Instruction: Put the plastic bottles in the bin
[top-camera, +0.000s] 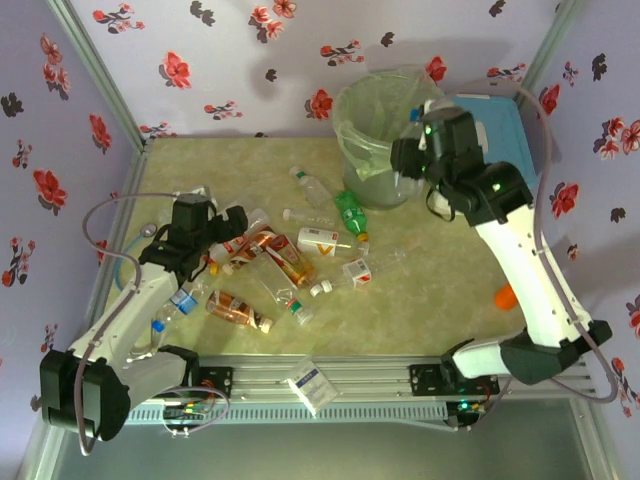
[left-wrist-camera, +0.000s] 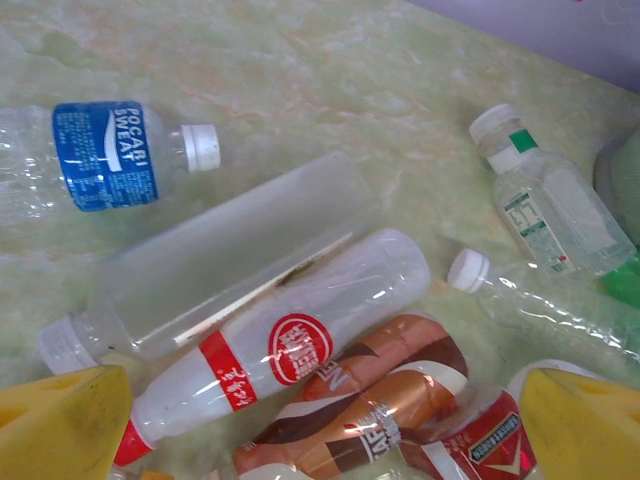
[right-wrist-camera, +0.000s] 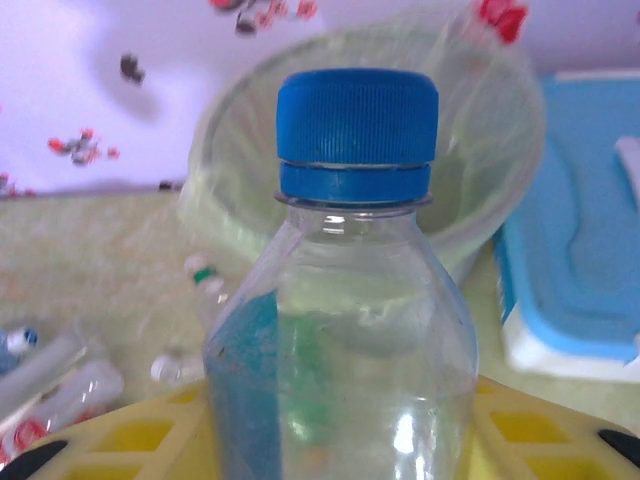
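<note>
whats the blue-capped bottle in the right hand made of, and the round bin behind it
Clear bottle with ribbed blue cap: thin glossy transparent plastic, probably PET; the background shows through and highlights glint. Round grey-green bin: translucent matte plastic, seemingly, lined with thin pale green film bag.

A: Left half: I am seeing the plastic bottles (top-camera: 285, 255) lying packed mid-table, several touching; bare table (top-camera: 200, 165) is lying open behind them.
B: Right half: I am finding the mouth of the bin (top-camera: 370, 172) standing open, the cooler box (top-camera: 500, 120) crowding just beside it.
</note>
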